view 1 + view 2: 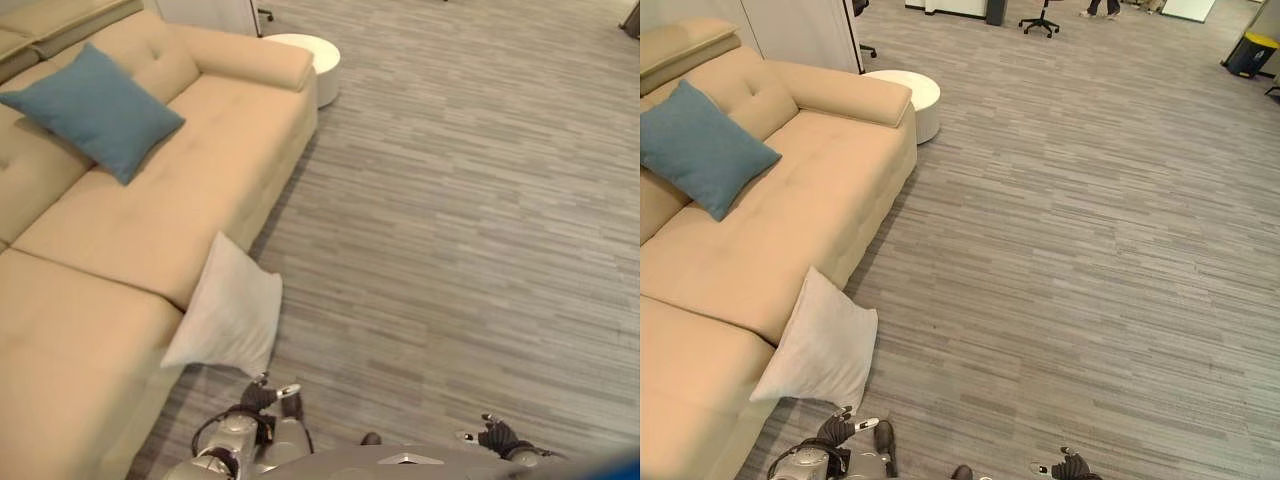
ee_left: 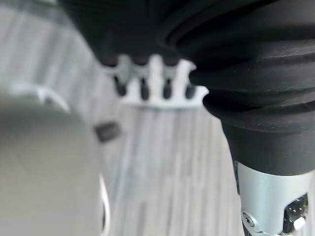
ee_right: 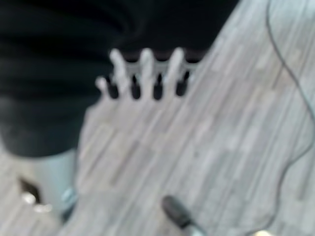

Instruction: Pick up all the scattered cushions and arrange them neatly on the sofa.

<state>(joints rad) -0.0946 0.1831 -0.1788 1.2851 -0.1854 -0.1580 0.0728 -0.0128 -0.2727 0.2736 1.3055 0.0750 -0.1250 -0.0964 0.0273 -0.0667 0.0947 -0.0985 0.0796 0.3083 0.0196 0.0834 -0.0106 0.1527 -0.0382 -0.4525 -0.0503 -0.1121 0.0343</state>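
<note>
Nearest, the left hand hangs low just off the sofa's front edge, its fingers straight in a row and holding nothing; in its wrist view only grey floor lies past the tips. The right hand hangs further out from the sofa, well apart from it over bare floor, fingers likewise relaxed and empty.

Just beyond the left hand, a pale grey cushion stands propped on the floor, leaning against the sofa's front face with its upper corner reaching the seat edge. This looks like the one cushion not yet on the sofa. Further along, a teal cushion already rests on the seat, tilted against the backrest. Past the sofa's far armrest stands a round white side table, and office chairs show well beyond the sofa.

By my judgement the step in hand is the approach to the grey cushion, with no grasp yet made. The next move calls for lowering the left hand to the cushion's near edge, closing fingers on the soft fabric, then lifting it clear of the seat front and setting it upright against the backrest beside the teal one.
</note>
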